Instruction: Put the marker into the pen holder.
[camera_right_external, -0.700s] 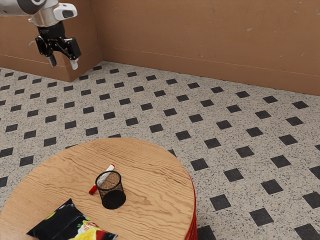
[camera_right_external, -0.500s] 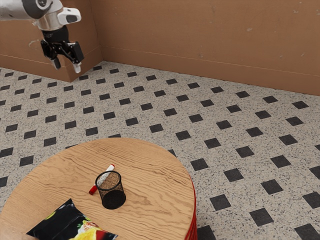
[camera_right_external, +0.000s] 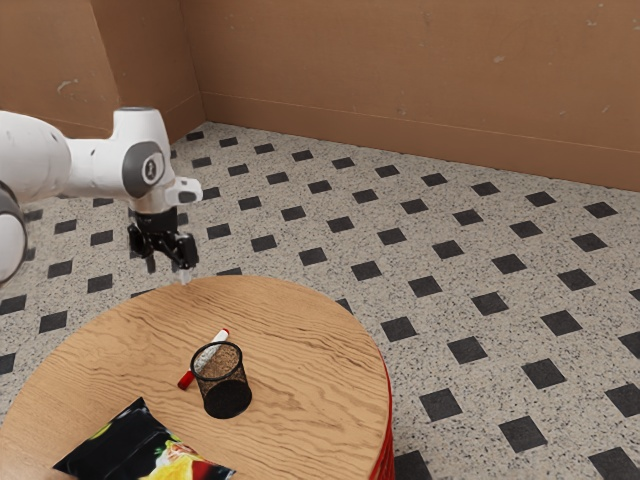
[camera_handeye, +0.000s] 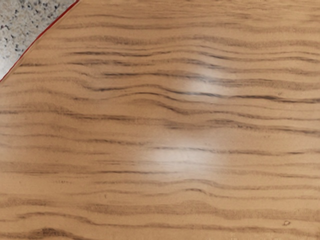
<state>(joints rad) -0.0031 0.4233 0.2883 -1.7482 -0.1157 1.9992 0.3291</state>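
Tool (camera_right_external: 168, 271) spread open — marker (camera_right_external: 219, 337) well apart, lower, toward the exterior view's right

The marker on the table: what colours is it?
White with red ends, seen best in the exterior view.

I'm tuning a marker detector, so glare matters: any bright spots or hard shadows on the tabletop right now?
Wrist view: two soft, pale glare patches on the wooden tabletop; exterior view: no such patches there, and I see no hard-edged shadow beside the marker or pen holder.
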